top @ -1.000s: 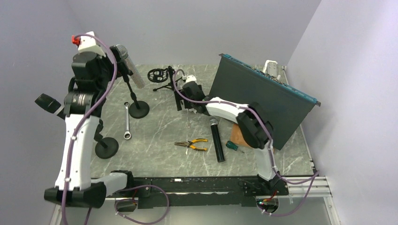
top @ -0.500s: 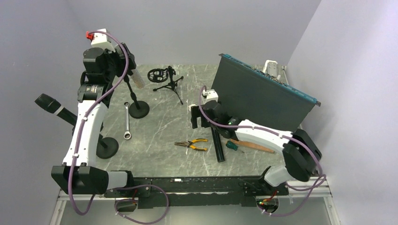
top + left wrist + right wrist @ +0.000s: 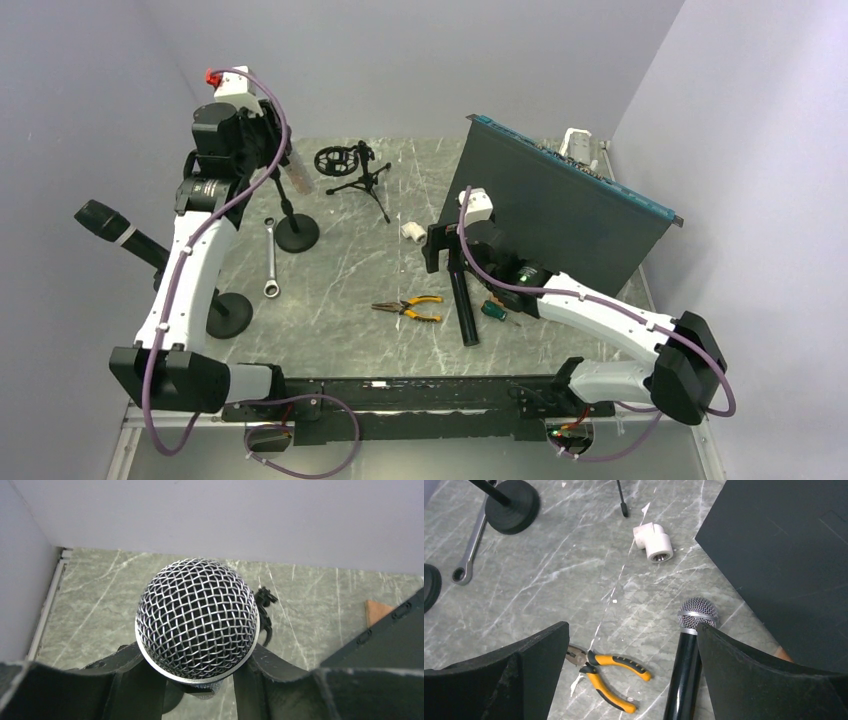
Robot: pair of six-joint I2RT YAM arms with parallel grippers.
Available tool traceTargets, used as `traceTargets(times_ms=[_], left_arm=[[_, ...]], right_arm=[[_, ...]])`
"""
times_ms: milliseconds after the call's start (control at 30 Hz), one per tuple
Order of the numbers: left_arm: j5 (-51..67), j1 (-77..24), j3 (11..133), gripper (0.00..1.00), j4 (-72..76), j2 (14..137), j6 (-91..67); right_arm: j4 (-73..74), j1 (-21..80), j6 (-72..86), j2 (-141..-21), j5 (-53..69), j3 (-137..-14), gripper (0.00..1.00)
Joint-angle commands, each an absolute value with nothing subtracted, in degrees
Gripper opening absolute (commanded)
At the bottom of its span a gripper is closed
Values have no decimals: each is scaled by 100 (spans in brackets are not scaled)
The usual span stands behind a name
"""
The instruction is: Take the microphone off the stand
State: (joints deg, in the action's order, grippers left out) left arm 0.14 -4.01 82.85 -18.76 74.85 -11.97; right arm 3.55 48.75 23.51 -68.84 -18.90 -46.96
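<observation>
The silver microphone [image 3: 197, 620] sits tilted in its clip on the round-based stand [image 3: 296, 236] at the back left. Its mesh head fills the left wrist view. My left gripper [image 3: 262, 135] is shut on the microphone just below the head, one finger [image 3: 135, 685] on each side of the neck. Only the lower end of the microphone's silver handle [image 3: 297, 178] shows from above. My right gripper [image 3: 447, 255] hangs open over the middle of the table, nothing between its fingers [image 3: 541, 655].
A black microphone [image 3: 463, 310] lies under my right gripper, beside orange pliers [image 3: 408, 308] and a screwdriver [image 3: 495, 311]. Also here: a white pipe fitting [image 3: 411, 231], a wrench [image 3: 270, 258], a small tripod [image 3: 362, 178], a dark case [image 3: 560, 215], another black microphone [image 3: 105, 225] on a stand [image 3: 227, 315].
My left gripper moved right onto the silver microphone and closed on it. My right arm drew back from the tripod toward the near right; the white fitting now shows on the table.
</observation>
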Motion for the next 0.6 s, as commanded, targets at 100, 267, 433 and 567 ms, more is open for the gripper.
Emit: traceTargets(times_ms=[100, 267, 433, 567], left_arm=[[18, -979, 8384, 0, -2713, 6663, -1775], [-324, -1648, 8203, 0, -3069, 6380, -2318], [-1666, -2991, 7840, 0, -3257, 6038, -2764], [-3125, -3913, 7528, 0, -3267, 5837, -3526]], right_arm=[[407, 4882, 2228, -6995, -1488, -5192, 100], [440, 4906, 2338, -7135, -1432, -5454, 100], [430, 5011, 2306, -7158, -1393, -5565, 100], [352, 5171, 2139, -7062, -1267, -5590, 100]])
